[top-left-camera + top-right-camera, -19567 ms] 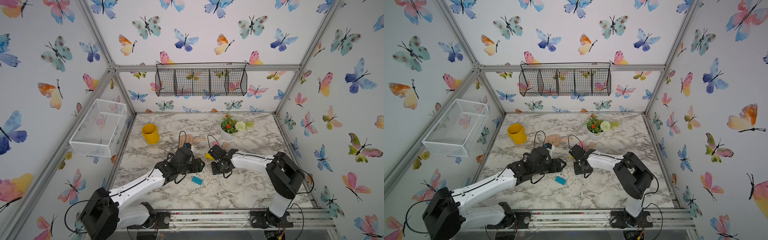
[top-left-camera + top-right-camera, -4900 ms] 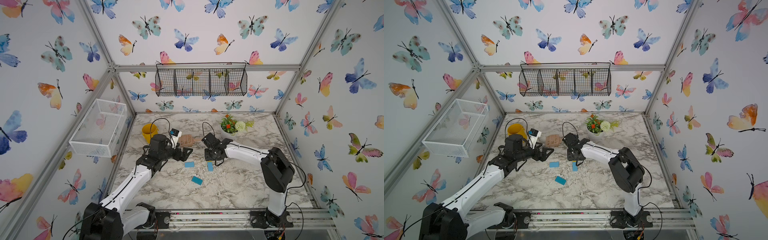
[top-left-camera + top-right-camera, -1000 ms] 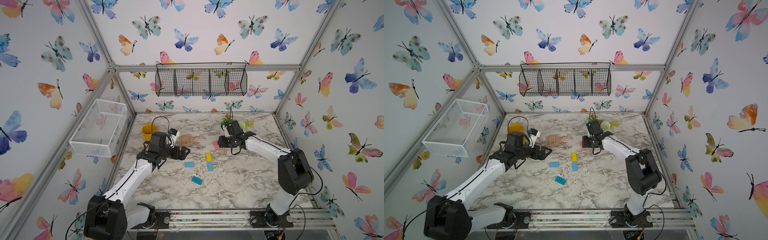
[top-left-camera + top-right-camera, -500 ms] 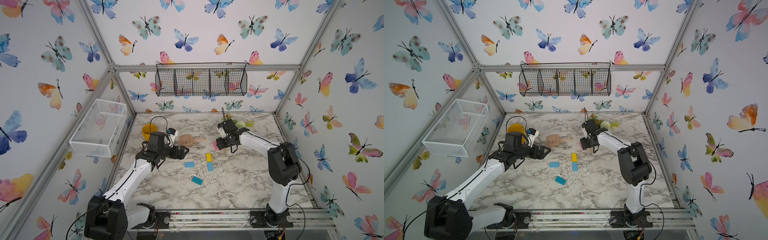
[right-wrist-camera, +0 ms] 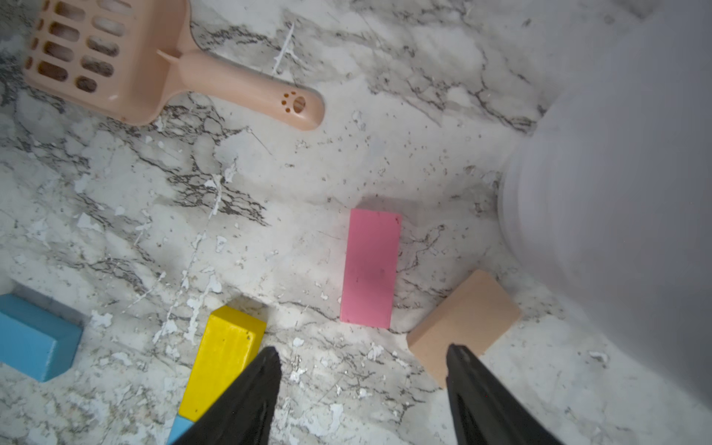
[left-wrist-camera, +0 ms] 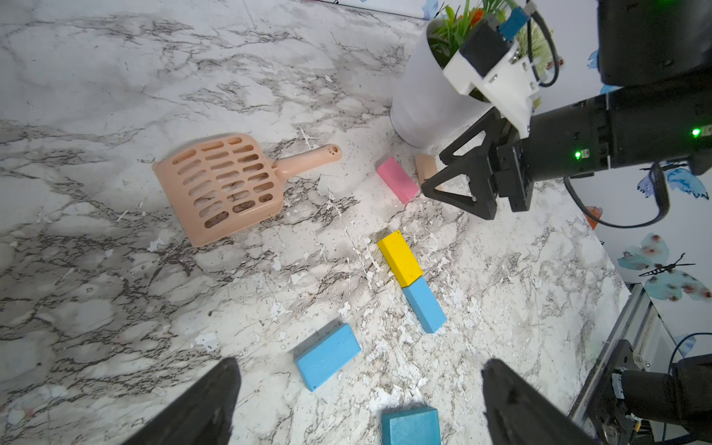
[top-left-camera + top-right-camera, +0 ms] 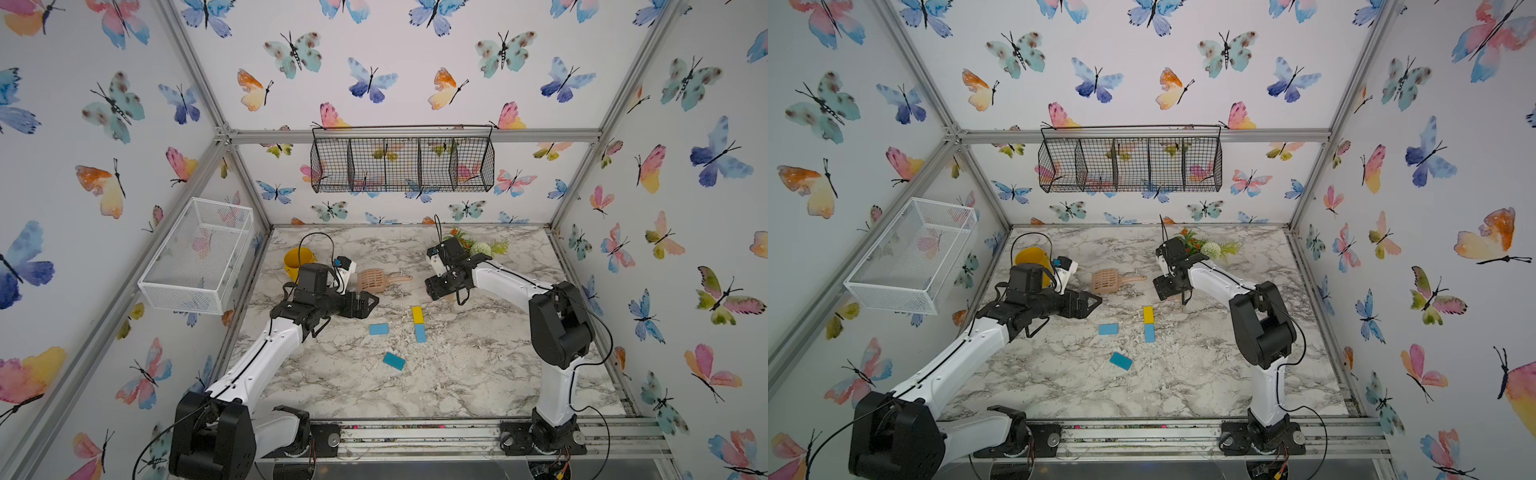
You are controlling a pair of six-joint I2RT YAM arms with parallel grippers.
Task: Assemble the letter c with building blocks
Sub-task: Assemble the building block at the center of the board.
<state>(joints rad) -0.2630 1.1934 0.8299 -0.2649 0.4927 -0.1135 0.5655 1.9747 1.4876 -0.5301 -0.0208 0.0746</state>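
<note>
The letter c is barely started. The yellow block (image 6: pixel 400 258) and 1 light blue block (image 6: pixel 424 304) lie end to end, touching, mid-way across the marble table (image 7: pixel 457 374); I read that as the start of the spine. The other light blue block (image 6: pixel 327 356) lies just beside them at an angle. The teal block (image 6: pixel 410 425) sits nearer the arm bases. Both are loose.

The pink block (image 5: pixel 371 267) and the tan wood block (image 5: pixel 464 327) lie near the white plant pot (image 6: pixel 420 111), their corners almost meeting.

My right gripper (image 5: pixel 362 348) hangs low over that pair, jaws spread with nothing between them. The pink block lies just ahead of the gap, so I judge it the next pick. The jaws line up across its short width, which suits that grasp.

The left gripper (image 6: pixel 360 364) hovers above the loose light blue block, spread wide and empty, probably parked clear of the other arm. The peach scoop (image 6: pixel 219 185) lies aside, not involved.
</note>
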